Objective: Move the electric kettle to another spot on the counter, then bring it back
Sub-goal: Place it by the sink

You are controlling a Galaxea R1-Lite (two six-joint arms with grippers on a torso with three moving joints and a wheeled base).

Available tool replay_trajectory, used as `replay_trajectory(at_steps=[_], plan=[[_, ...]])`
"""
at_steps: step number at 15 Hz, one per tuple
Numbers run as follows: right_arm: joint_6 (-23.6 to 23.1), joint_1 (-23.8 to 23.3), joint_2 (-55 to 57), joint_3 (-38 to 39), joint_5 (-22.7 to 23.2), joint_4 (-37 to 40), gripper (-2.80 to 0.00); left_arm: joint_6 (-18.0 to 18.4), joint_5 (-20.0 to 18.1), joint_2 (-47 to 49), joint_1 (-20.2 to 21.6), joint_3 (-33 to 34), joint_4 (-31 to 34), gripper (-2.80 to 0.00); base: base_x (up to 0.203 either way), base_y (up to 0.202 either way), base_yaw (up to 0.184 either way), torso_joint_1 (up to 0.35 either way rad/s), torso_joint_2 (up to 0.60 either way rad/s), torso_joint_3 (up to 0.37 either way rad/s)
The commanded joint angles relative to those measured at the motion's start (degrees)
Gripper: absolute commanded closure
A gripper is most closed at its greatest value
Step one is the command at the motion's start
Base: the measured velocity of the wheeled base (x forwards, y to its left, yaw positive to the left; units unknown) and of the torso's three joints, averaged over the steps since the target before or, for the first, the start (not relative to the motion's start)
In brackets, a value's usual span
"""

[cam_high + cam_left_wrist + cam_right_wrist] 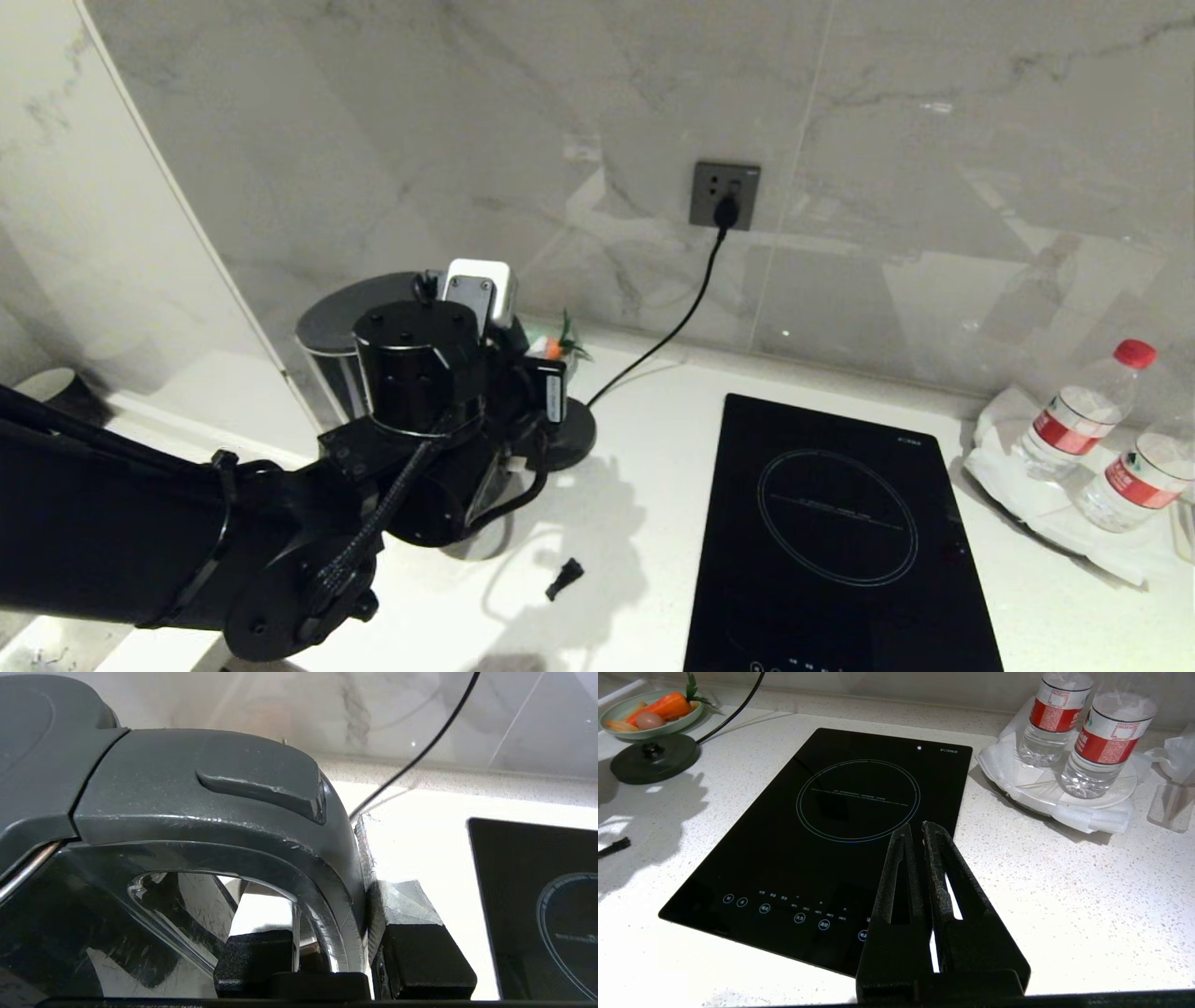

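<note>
- In the head view the left arm covers most of the electric kettle (331,350) at about 9 o'clock on the bench (635,485); only its grey lid and a strip of its side show.
- The left hand (329,947) is hidden there, but its wrist view shows the fingers (411,947) clamped on the kettle's loop handle, one inside the loop, one outside.
- The base disc (654,758), half hidden in the head view, lies bare in the right wrist view, with a bowl of vegetables (651,711) just behind.
- A small black piece (564,579) lies at 6 o'clock.
- The cooktop (831,532) is cut off below.
- The right hand (915,835), seen only in its own view, is nearly together above the cooktop's near edge.
- Two water bottles (1083,411) stand at 3 o'clock.
</note>
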Motion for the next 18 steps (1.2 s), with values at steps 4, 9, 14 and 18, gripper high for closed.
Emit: replay_trajectory(at_steps=[4,9,14,18], plan=[[0.0,0.0,0.0,0.0,0.0,0.0,0.0,-1.0,0.2,-2.8,-0.7,4.2,-0.3,0.0,0.0,0.0,0.0,0.0,0.0,0.0],[0.0,0.0,0.0,0.0,0.0,0.0,0.0,-1.0,0.4,-5.8,-0.6,7.9,-0.3,0.0,0.0,0.0,0.0,0.0,0.0,0.0],[0.0,0.0,0.0,0.0,0.0,0.0,0.0,-1.1,0.4,-7.2,-0.3,9.5,-0.3,0.0,0.0,0.0,0.0,0.0,0.0,0.0],[0.1,0.0,0.0,0.0,0.0,0.0,0.0,-1.6,2.1,-6.8,-1.9,9.6,-0.3,0.0,0.0,0.0,0.0,0.0,0.0,0.0]])
